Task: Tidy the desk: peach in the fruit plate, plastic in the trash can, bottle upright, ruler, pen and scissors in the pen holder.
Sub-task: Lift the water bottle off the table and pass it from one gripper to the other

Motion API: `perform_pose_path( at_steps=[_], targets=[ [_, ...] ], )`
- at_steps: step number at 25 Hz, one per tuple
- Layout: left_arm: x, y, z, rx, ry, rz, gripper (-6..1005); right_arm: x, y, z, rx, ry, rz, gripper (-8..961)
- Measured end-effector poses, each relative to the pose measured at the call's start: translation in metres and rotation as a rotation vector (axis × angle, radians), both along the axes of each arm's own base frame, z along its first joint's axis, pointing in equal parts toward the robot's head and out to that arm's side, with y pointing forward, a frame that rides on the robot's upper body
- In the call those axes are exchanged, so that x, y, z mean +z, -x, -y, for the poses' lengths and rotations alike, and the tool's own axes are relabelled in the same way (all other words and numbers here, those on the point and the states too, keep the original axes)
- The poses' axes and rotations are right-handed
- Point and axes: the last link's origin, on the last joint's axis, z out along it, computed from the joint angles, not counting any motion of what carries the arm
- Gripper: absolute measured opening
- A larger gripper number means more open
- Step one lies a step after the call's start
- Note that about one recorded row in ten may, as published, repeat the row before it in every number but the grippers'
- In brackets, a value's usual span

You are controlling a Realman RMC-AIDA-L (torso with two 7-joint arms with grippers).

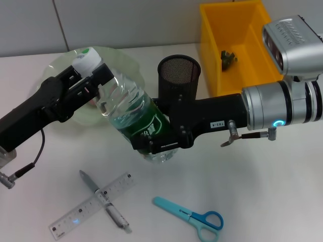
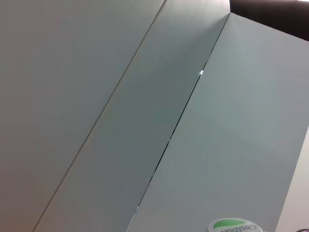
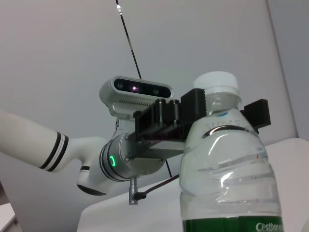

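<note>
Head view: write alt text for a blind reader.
Both hands grip a tilted water bottle above the desk: left hand at its neck, right hand at its base. Ruler, pen and scissors lie in front.

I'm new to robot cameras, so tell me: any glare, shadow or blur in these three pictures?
Head view: even light, soft shadows under the scissors and ruler, bright glints on the bottle. Left wrist view: mostly plain wall panels, one tiny bright spot at a seam. Right wrist view: the near bottle is sharp, with highlights on its plastic.
</note>
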Motion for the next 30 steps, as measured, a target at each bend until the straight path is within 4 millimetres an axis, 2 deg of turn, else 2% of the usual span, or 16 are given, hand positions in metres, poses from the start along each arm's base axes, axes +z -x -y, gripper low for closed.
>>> perform_pose_path(
  at_steps=[30],
  targets=[
    [-0.001, -0.0016, 0.0006, -0.011, 0.002, 0.0, 595, -0.0022, -0.0036, 0.0027, -0.009, 0.005, -0.005, 769]
  ],
)
